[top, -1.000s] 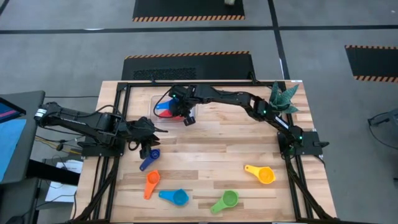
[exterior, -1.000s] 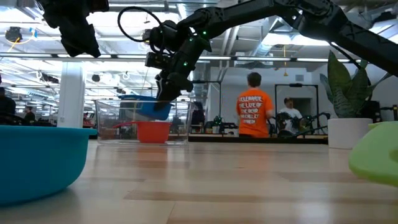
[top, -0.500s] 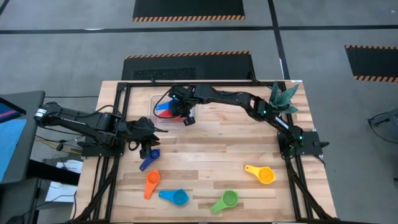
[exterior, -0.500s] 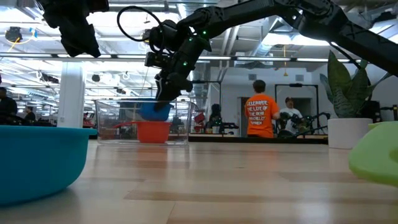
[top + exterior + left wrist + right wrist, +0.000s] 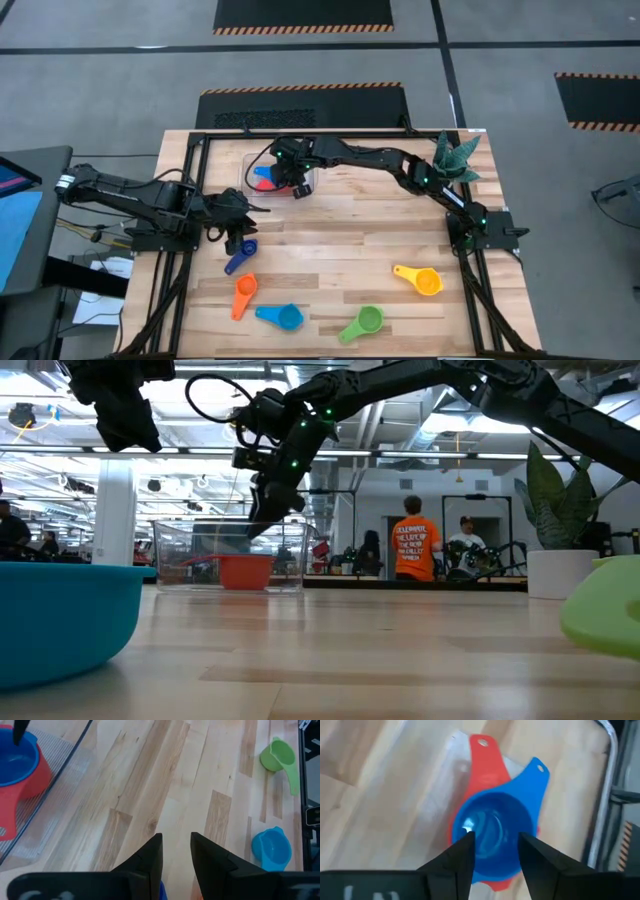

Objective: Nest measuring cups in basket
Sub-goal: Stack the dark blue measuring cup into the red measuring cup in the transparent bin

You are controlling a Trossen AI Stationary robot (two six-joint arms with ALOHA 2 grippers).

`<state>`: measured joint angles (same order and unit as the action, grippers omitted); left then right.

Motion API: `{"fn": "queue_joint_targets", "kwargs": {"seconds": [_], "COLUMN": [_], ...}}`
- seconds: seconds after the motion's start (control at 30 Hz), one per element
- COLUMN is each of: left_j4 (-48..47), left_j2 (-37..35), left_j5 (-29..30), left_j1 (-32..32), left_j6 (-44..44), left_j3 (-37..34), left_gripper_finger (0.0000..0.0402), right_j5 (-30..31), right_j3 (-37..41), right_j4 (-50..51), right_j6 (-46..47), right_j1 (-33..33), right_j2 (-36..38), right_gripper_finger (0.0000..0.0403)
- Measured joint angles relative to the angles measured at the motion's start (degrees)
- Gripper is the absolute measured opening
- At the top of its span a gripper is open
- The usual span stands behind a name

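A blue measuring cup (image 5: 492, 832) sits nested inside a red one (image 5: 485, 765) in the clear basket (image 5: 250, 168) at the table's far left. Both handles point somewhat apart. My right gripper (image 5: 496, 837) hangs open just above the blue cup's bowl and touches nothing. In the low view only the red cup (image 5: 245, 572) shows through the basket wall (image 5: 175, 555). My left gripper (image 5: 176, 845) waits at the left, open with bare wood between its fingers, above a dark blue cup (image 5: 240, 257) lying on the table.
Along the near side lie an orange cup (image 5: 243, 294), a light blue cup (image 5: 282, 317), a green cup (image 5: 362, 322) and a yellow cup (image 5: 420, 280). A white plant pot (image 5: 455, 160) stands at the far right corner. People move about in the room behind.
My right gripper has opened over the basket and let go of the blue cup. The cup hung tilted above the red one and has dropped into it, out of sight in the low view. The gripper has also turned slightly.
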<state>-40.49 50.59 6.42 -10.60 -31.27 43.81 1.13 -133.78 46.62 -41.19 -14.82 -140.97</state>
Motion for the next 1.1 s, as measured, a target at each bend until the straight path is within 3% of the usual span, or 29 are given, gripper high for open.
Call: {"fn": "queue_joint_targets", "kwargs": {"seconds": [0.13, 0.3, 0.4, 0.63, 0.7, 0.77, 0.93, 1.1], "left_j4": [-0.14, -0.36, -0.36, 0.35, 0.77, 1.18, 1.48, 2.91], "left_j2": [0.02, 0.01, 0.02, 0.02, -0.01, -0.01, 0.02, 0.03], "left_j5": [0.00, 0.02, 0.02, 2.67, 3.83, 5.02, 8.60, 12.67], "left_j1": [-0.02, -0.02, -0.02, 0.03, 0.03, 0.03, 0.09, 0.42], "left_j6": [0.19, 0.72, 0.70, 0.74, 1.83, 3.24, 6.21, 8.31], "left_j3": [0.00, 0.00, 0.00, 0.00, 0.00, 0.00, 0.00, 0.00], "left_gripper_finger": [0.0087, 0.0087, 0.0087, 0.0087, 0.0087, 0.0087, 0.0087, 0.0087], "right_j5": [5.92, 8.30, 8.37, 8.41, 9.81, 12.68, 17.51, 24.02], "right_j3": [0.02, -0.09, -0.09, -0.09, -0.09, 0.54, 5.99, 22.57], "right_j4": [0.83, 5.62, 11.74, 37.16, 43.35, 43.38, 43.34, 38.46], "right_j6": [-0.01, 5.46, 15.16, 47.63, 53.60, 56.76, 58.25, 61.78], "right_j1": [1.20, 3.78, 5.48, 9.61, 11.32, 13.57, 20.09, 26.37], "right_j2": [2.01, 7.76, 12.17, 23.90, 26.82, 29.89, 40.81, 55.30], "right_gripper_finger": [0.0175, 0.0167, 0.0159, 0.0135, 0.0127, 0.0118, 0.0102, 0.0094]}}
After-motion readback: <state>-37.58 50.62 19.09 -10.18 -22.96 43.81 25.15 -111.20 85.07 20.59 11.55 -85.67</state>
